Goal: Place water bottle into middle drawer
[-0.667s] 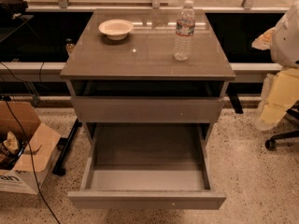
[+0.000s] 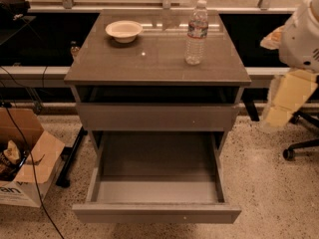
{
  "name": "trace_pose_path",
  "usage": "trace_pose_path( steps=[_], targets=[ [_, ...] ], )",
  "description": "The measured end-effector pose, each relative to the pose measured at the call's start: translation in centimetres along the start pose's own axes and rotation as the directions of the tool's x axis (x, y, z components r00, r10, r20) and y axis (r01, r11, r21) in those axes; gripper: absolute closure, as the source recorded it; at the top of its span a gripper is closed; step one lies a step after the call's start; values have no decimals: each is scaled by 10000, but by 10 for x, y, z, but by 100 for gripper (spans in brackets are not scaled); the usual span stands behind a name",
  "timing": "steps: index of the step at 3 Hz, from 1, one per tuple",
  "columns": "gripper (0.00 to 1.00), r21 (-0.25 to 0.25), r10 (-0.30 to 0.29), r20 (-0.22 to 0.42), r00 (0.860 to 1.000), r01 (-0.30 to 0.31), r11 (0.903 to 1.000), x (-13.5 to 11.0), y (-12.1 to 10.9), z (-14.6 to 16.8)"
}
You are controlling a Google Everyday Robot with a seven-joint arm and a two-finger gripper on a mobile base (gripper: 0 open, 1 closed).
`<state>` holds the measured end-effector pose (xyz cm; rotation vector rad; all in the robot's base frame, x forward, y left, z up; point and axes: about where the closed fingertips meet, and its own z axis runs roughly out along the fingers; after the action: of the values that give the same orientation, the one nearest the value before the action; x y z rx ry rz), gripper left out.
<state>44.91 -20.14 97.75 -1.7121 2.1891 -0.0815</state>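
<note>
Camera view is showing the water bottle point(image 2: 196, 34) standing upright, cap on, at the right front of the tabletop point(image 2: 159, 59). It is well apart from the cream bowl point(image 2: 123, 30) at the left rear, so nothing is crowding a grasp from the right. The middle drawer point(image 2: 157, 190) is sitting pulled fully out below the closed drawer front point(image 2: 157, 117). Its grey floor is lying bare, which I am reading as being ready to take the bottle from above. The tool point(image 2: 286, 101) is hanging at the right edge of the picture, beside the cabinet and above tabletop level, clear of the bottle and holding nothing. It is open. My judgement is that the task is sitting at its start, with reach and grasp not yet done. Against the earlier frame, the bottle, bowl and drawer are occupying the same places. The pale arm segment is appearing marginally nearer the cabinet, though the shift is slight.
</note>
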Motion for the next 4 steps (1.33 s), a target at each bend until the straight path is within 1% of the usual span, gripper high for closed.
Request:
trace_pose_path(
  steps=[1,2,3,4],
  targets=[
    [0,117,-114,747,9971,106,9999,-26,-13,12],
    [0,131,44,1552,9879,-65,9999,-46,-30,27],
    [0,-42,126,2568,9664,-119,9999,-70,-74,56],
    [0,-37,132,2588,9658,-126,9999,-70,-76,56]
  ],
)
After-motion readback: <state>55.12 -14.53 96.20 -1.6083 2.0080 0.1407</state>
